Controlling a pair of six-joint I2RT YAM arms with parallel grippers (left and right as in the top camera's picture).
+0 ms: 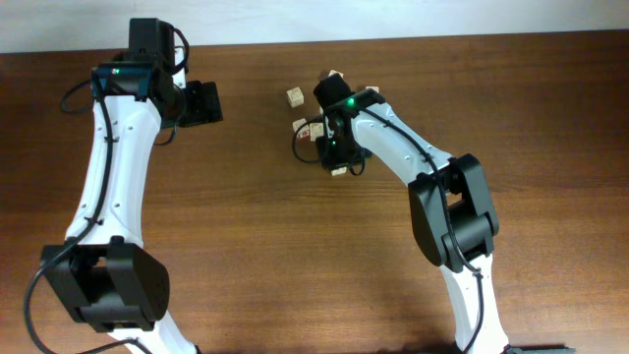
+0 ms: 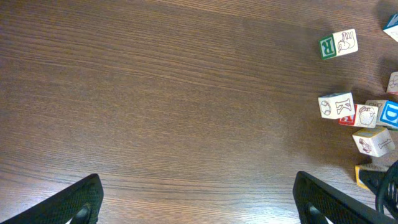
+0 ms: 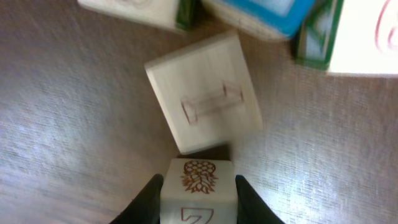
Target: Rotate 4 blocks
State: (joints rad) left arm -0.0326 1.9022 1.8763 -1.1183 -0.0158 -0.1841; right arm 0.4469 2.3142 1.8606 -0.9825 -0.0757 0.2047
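My right gripper (image 3: 199, 200) is shut on a pale-wood block (image 3: 199, 186) printed with a brown pineapple and a red 7; its black fingers (image 3: 149, 202) press both side faces. Just beyond it lies a tilted block (image 3: 204, 93) with a faint outlined letter. Overhead, the right gripper (image 1: 334, 146) sits among the cluster of blocks (image 1: 294, 96). The left wrist view has a green R block (image 2: 337, 45), a K block (image 2: 336, 106) and a red-printed one (image 2: 367, 116) at far right. My left gripper (image 2: 198, 205) is open over bare table, well left of them.
A blue-faced cube (image 3: 261, 12) and a green-edged cube (image 3: 314, 34) crowd the far side of the tilted block. The blue D cube (image 2: 390, 114) and a pale cube (image 2: 374, 142) sit by the K block. The left gripper (image 1: 204, 102) hovers left of the cluster.
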